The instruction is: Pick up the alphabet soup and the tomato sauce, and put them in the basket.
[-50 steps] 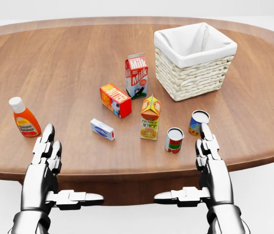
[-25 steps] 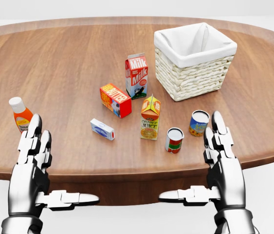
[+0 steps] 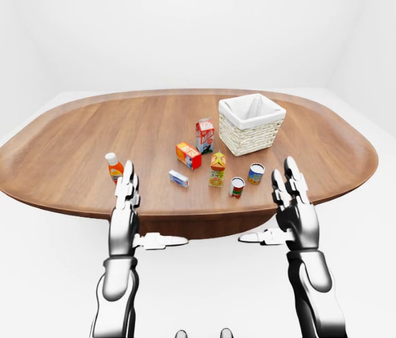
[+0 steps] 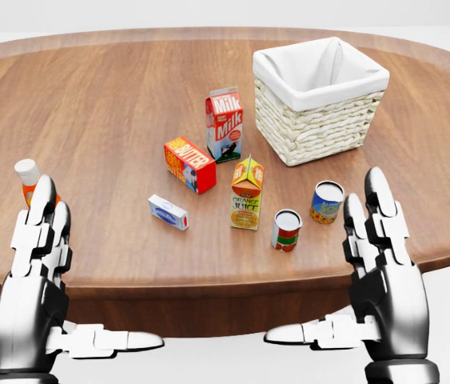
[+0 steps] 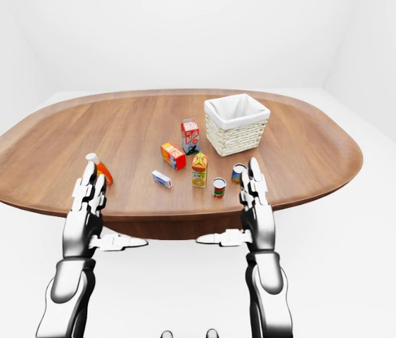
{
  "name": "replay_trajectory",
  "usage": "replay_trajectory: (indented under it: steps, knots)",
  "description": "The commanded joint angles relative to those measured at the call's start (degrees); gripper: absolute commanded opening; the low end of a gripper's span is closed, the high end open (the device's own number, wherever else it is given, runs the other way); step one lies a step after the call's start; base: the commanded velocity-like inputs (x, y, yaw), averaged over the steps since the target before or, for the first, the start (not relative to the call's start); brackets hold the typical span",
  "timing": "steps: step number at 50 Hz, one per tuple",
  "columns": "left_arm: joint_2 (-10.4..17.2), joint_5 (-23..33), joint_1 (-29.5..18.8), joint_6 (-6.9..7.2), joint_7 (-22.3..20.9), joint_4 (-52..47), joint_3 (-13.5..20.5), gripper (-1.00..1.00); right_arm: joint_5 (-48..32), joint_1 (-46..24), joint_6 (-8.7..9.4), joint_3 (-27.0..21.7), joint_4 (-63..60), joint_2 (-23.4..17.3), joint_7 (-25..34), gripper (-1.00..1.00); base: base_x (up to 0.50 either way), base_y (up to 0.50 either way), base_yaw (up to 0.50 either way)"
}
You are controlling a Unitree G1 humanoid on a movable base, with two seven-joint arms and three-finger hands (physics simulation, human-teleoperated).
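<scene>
Your right robot hand [image 4: 384, 256] — fingers spread, holding nothing — stands just right of the alphabet soup can [image 4: 326, 202]; the tomato sauce can [image 4: 285, 230] sits further left, both upright on the worktop [image 4: 113, 112]

Bright, even, diffuse; sharp throughout. Soft short shadows on the desk [image 4: 113, 104]; eye views wide, edges stretched.

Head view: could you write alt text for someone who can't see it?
Two open robot hands, left hand and right hand, hover at the near edge of a wooden table holding two cans, cartons, a bottle and an empty basket.
</scene>
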Motion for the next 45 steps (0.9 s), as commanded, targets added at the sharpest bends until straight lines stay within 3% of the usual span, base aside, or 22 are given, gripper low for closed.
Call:
replay_trajectory:
  steps: [1, 45]
  knots:
    - [-0.18, 2.61, 2.29, 0.0, 0.88, -5.44, -0.44, 1.0, 0.77, 1.57, 0.0, -0.04, -4.55, 0.15, -0.14, 1.0, 0.0, 0.0, 0.0]
    - [-0.19, 3.2, 2.2, 0.0, 1.43, -5.59, -0.21, 1.0, 0.83, 1.54, 0.0, -0.43, -5.65, 0.2, -0.53, 1.0, 0.0, 0.0, 0.0]
